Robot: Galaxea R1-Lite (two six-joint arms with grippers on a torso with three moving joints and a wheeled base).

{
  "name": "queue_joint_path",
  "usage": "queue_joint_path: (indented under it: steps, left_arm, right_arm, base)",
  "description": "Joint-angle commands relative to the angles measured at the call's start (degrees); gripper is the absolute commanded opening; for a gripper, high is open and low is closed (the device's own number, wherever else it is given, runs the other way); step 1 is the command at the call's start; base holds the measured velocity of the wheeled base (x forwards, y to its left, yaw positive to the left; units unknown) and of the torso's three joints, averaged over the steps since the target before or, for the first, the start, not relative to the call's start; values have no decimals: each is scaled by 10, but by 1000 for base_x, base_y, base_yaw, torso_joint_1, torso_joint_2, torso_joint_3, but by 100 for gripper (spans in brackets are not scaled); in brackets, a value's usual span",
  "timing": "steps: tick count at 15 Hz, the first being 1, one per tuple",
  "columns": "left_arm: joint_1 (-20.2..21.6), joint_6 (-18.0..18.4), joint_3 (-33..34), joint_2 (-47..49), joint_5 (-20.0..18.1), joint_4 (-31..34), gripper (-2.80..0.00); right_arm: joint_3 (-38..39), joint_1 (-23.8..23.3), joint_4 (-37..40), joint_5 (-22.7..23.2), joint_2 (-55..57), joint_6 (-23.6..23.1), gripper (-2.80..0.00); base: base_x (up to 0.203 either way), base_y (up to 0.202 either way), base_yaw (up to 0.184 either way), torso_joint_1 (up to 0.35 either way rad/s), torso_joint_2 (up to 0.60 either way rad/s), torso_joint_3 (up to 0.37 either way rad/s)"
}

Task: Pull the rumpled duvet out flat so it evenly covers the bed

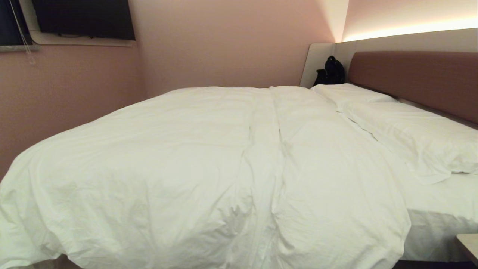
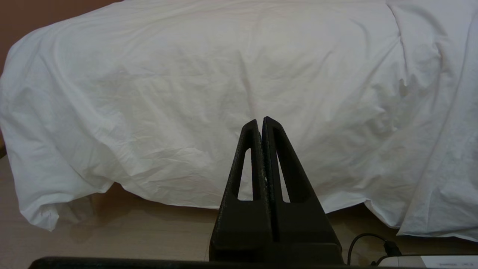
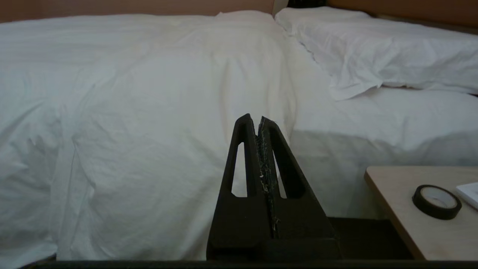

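Facing the bed (image 1: 440, 209), I see the duvet (image 1: 209, 160) spread from its left edge across to the pillows (image 1: 410, 130), hanging over the near side, while my left gripper (image 2: 260, 121) and right gripper (image 3: 254, 119) both hold their fingers pressed shut on nothing.

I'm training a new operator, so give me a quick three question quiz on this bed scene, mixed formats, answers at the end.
1. True or false: the left gripper is gripping the duvet.
2. What sits on the wooden side table beside the bed? A) roll of black tape B) mug C) phone
3. What dark item stands at the far corner by the brown headboard?

Key
1. False; it is shut, holding nothing, as is the right gripper.
2. A, the roll of black tape.
3. A black bag.
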Motion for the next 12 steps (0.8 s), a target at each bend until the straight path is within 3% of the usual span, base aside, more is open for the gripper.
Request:
queue_joint_path:
  steps: [1,7,12]
  left_arm:
    - [0,0,0,0,0,0,-280]
    - [0,0,0,0,0,0,-280]
    - [0,0,0,0,0,0,-280]
  right_arm:
    - [24,0,0,3,0,-7,-280]
    - [46,0,2,27,0,-5,-280]
    - [51,0,4,25,-1,32,-280]
  base:
    - [0,0,0,0,0,0]
    - [0,0,0,0,0,0]
    - [0,0,0,0,0,0]
